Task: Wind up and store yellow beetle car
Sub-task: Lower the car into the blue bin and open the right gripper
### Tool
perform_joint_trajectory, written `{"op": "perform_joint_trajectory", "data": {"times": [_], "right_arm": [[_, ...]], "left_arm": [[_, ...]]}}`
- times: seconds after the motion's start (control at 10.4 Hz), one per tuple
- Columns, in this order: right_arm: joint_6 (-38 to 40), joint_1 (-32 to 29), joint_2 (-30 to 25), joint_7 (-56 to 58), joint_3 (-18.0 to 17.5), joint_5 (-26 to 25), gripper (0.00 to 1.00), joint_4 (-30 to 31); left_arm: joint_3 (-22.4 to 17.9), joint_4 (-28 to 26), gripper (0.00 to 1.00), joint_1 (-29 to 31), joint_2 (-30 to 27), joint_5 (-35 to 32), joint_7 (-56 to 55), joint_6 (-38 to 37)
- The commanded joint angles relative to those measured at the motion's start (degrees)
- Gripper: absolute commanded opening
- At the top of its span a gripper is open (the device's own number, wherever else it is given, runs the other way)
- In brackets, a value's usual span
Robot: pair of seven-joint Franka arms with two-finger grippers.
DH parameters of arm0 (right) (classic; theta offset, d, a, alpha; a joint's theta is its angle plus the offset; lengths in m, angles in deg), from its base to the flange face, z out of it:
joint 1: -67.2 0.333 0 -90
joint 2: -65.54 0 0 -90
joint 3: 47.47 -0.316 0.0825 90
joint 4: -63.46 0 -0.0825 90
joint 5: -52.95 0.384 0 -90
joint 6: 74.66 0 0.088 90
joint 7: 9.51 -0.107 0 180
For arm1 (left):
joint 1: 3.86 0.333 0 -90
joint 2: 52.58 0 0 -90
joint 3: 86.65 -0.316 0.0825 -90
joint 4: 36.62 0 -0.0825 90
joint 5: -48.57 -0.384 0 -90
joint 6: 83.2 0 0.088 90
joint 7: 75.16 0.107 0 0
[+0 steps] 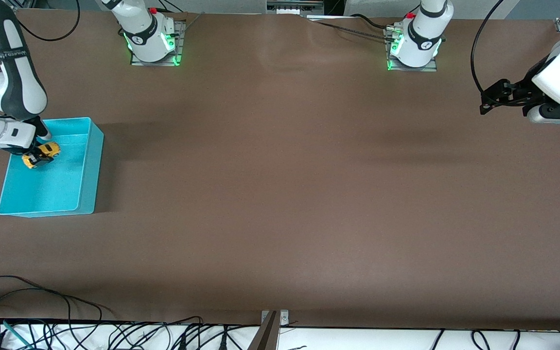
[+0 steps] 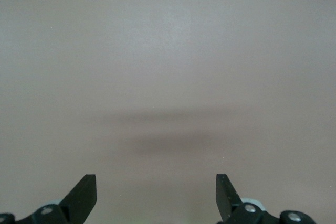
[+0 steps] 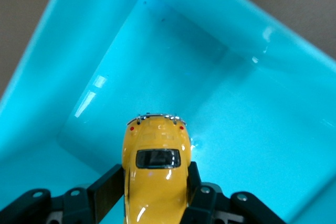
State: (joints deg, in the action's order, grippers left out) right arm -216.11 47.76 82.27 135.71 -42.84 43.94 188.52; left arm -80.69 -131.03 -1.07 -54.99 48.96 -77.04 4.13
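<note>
I see a wide brown counter [image 1: 280, 194], matte and bare across its middle, with loose black cables [image 1: 90, 330] along the edge nearest the front camera. At about nine o'clock sits the turquoise bin [image 1: 85, 189]. My right pincer [image 1: 41, 154] hangs over its inside, clamped on the yellow beetle car [image 1: 42, 154] (sides pinched, wheels facing the bin floor). The left pincer [image 1: 491, 99] waits at two o'clock, spread wide over bare counter.
</note>
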Motion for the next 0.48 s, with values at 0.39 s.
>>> {"op": "perform_joint_trajectory", "data": {"times": [0.39], "right_arm": [[-7.0,-4.8,7.1,2.9,-0.7,1.6,0.12,1.1]], "left_arm": [[0.0,1.4,1.0,0.3,0.4,0.8,0.1,-1.3]]}}
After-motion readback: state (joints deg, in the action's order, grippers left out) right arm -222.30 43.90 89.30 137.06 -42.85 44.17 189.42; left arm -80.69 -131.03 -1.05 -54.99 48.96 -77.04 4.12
